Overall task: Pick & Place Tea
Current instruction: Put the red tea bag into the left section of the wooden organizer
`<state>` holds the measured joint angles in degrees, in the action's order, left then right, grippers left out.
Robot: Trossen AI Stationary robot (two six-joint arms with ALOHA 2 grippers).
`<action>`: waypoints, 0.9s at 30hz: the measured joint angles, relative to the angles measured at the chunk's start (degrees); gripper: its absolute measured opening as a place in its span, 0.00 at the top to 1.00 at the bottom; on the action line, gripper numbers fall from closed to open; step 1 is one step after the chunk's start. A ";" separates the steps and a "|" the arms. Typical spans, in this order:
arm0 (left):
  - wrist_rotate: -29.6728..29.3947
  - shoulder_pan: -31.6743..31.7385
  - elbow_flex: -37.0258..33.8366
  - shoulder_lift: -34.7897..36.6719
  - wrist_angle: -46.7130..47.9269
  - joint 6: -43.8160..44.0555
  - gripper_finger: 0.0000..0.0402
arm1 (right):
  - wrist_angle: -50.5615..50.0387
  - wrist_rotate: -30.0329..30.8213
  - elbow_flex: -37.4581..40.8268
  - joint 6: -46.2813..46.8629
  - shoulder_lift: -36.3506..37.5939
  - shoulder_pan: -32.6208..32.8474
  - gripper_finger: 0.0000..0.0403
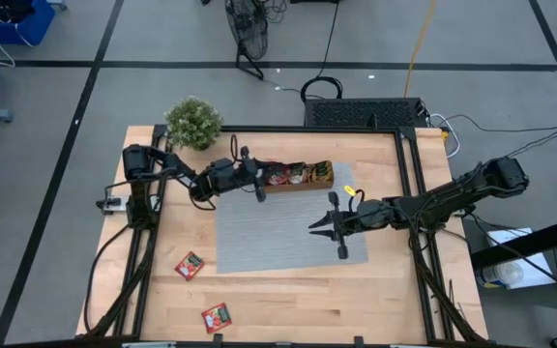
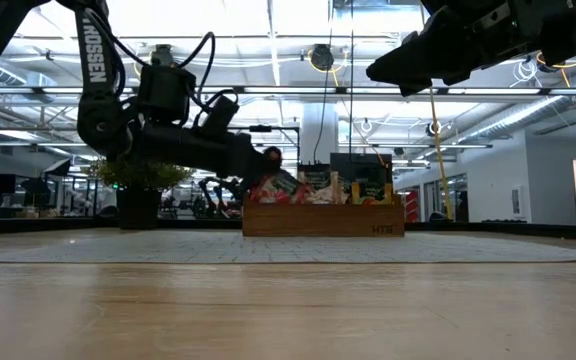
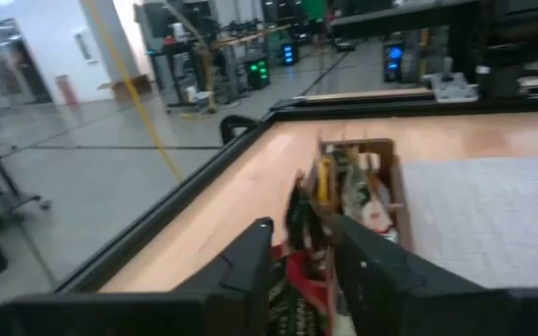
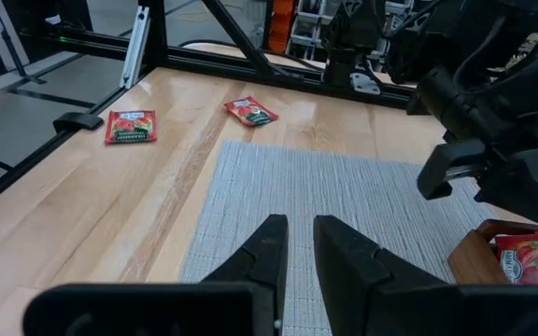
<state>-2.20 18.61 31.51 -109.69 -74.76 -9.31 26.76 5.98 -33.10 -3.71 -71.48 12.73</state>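
The left gripper [image 1: 257,179] is seen at the left end of the wooden tray [image 1: 298,184], which stands at the far edge of the grey mat [image 1: 278,232]. In the left wrist view its fingers [image 3: 250,257] are only a little apart, and a red tea packet [image 3: 302,275] is seen between them, and it appears to have been let go in the nearest compartment of the tray. More packets [image 1: 293,173] stand upright inside the tray, with red and yellow wrappers visible. Two red packets are lying flat on the bare wood of the table [image 1: 375,290], near its front left corner: one [image 1: 190,264] just beside the mat, the other [image 1: 217,316] closer to the front edge. Both are also seen in the right wrist view, well apart from each other. The right gripper [image 1: 329,227] is held above the right part of the mat, raised from the surface in the low view. Its fingers [image 4: 267,247] are slightly parted and nothing is held between them. A potted plant [image 1: 193,122] is placed at the far left corner of the table.
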 joint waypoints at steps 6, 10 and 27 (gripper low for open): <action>-3.88 -0.37 0.00 0.04 -0.03 -1.02 0.60 | -0.02 0.00 0.00 0.00 0.00 0.00 0.89; -3.91 -0.47 0.00 2.40 0.01 -3.06 0.57 | -0.02 0.00 0.00 0.00 0.00 0.00 0.89; -6.86 -6.19 12.55 17.95 50.37 0.59 0.56 | -0.04 -0.02 0.00 -0.11 0.02 0.00 0.89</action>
<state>-9.05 12.42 44.06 -91.73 -24.39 -8.72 26.72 5.96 -33.10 -3.81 -71.46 12.73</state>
